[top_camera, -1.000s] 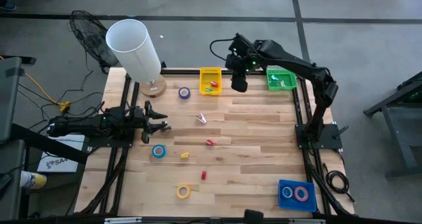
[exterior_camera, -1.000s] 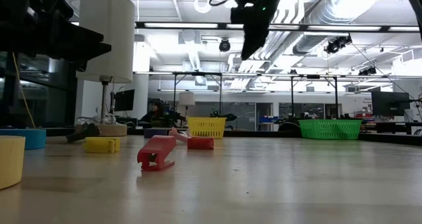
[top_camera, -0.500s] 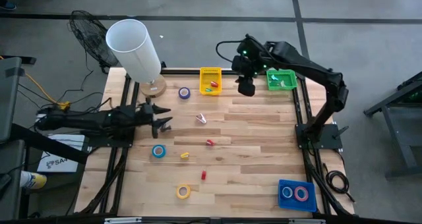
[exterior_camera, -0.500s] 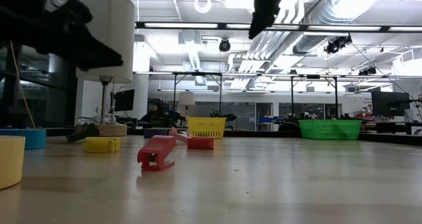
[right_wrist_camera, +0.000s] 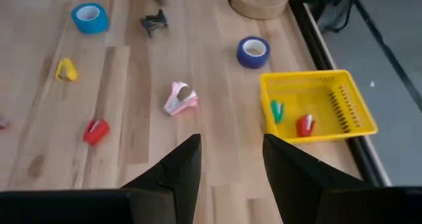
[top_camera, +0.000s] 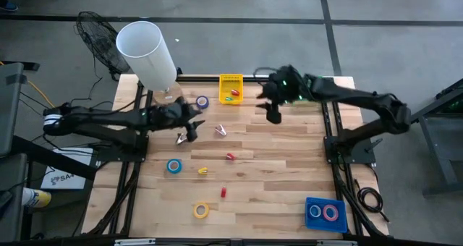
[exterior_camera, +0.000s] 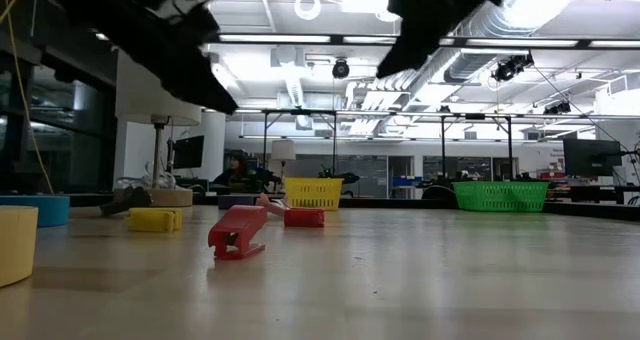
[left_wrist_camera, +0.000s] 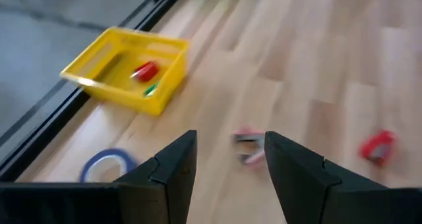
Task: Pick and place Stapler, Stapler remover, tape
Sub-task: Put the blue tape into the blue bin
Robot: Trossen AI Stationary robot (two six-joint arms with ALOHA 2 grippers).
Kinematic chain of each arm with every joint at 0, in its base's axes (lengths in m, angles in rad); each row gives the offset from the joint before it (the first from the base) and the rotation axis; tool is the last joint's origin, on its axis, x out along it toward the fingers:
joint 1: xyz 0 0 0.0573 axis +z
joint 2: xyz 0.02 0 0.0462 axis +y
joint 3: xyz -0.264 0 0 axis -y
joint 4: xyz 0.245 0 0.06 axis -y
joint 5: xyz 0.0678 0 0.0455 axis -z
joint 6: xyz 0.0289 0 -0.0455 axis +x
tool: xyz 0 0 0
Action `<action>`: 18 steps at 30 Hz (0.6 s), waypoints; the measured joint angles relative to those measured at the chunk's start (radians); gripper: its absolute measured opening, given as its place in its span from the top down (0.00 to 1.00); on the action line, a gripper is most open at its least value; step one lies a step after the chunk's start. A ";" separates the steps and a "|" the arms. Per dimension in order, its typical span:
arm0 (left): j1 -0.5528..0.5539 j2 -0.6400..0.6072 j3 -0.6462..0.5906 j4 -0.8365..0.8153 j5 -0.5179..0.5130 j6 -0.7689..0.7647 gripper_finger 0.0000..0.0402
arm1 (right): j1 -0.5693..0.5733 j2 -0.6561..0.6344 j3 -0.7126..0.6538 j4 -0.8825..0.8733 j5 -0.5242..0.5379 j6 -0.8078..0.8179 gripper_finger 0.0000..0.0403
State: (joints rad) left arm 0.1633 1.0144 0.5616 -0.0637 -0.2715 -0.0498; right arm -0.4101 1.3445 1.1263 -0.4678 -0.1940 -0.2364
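Note:
A pink-and-white stapler remover [top_camera: 221, 130] lies on the wooden table, mid-far, also seen in the right wrist view [right_wrist_camera: 179, 99]. A small red stapler [top_camera: 230, 157] lies nearer. There are three tape rolls: a purple-blue one [top_camera: 202, 101], a light blue one [top_camera: 173, 166] and a yellow one [top_camera: 201, 210]. My left gripper [top_camera: 184, 135] hovers open left of the remover, which shows just beyond its fingers [left_wrist_camera: 249, 147]. My right gripper [top_camera: 273, 116] hangs open above the table, right of the yellow basket [top_camera: 231, 88].
A lamp with a white shade [top_camera: 148, 54] stands at the far left corner. The yellow basket holds red and green pieces. A green basket [exterior_camera: 504, 195] sits far right. A blue tray [top_camera: 325, 212] with two tape rolls sits near right. Small yellow [top_camera: 203, 171] and red [top_camera: 223, 192] pieces lie mid-table.
My left gripper has reached from the table's left edge out toward the stapler remover, turning as it went. My right gripper has come toward the near edge, away from the far baskets. Both stay open. No object has moved.

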 joint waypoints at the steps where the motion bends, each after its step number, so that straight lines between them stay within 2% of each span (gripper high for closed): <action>1: 0.029 0.028 0.019 -0.002 0.007 -0.003 0.57 | 0.005 -0.032 -0.058 0.041 0.014 0.007 0.62; 4: 0.120 0.110 0.066 -0.039 0.055 -0.007 0.57 | 0.018 -0.120 -0.208 0.133 0.046 0.019 0.62; 9: 0.251 0.291 0.179 -0.110 0.160 0.023 0.57 | 0.025 -0.241 -0.420 0.289 0.041 0.052 0.62; 13: 0.322 0.452 0.317 -0.274 0.195 0.062 0.57 | 0.025 -0.317 -0.546 0.377 0.028 0.059 0.62; 18: 0.374 0.621 0.486 -0.480 0.199 0.145 0.57 | 0.025 -0.389 -0.635 0.388 0.022 0.089 0.62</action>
State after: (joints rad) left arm 0.5372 1.6353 1.0480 -0.5435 -0.0723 0.0953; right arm -0.3850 0.9559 0.4915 -0.0801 -0.1724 -0.1472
